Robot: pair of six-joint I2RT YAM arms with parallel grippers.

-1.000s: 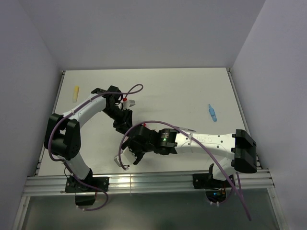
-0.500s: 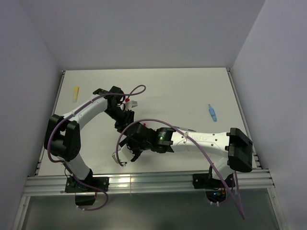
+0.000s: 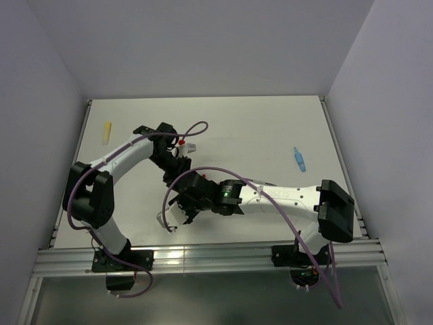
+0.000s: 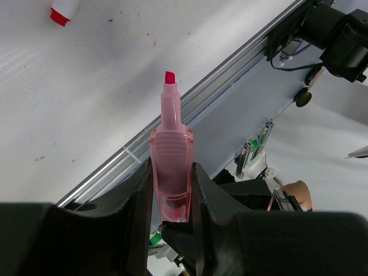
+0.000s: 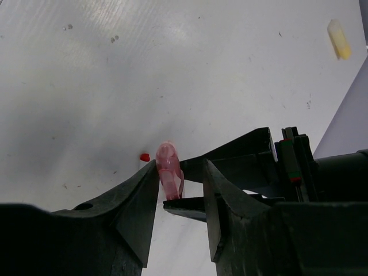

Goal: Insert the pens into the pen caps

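A translucent pink pen (image 4: pixel 171 144) with a red tip stands out of my left gripper (image 4: pixel 171 165), which is shut on its barrel. In the top view that gripper (image 3: pixel 176 168) hangs just above my right gripper (image 3: pixel 179 206), near the table's front left. One end of the pink pen sits between the right gripper's (image 5: pixel 181 165) fingers. It touches the left finger, and a gap shows on its right side. A yellow pen (image 3: pixel 106 130) lies at the far left and a blue pen (image 3: pixel 298 159) at the right.
A white stick with a red end (image 4: pixel 60 11) lies on the table beside the left wrist, also seen as the red end (image 3: pixel 180 142) from above. The metal rail (image 3: pixel 216 254) runs along the near edge. Purple cables loop over both arms.
My right arm has reached further left, closer under the left gripper, and its jaws have narrowed round the pink pen. The left gripper with the pen has barely shifted.
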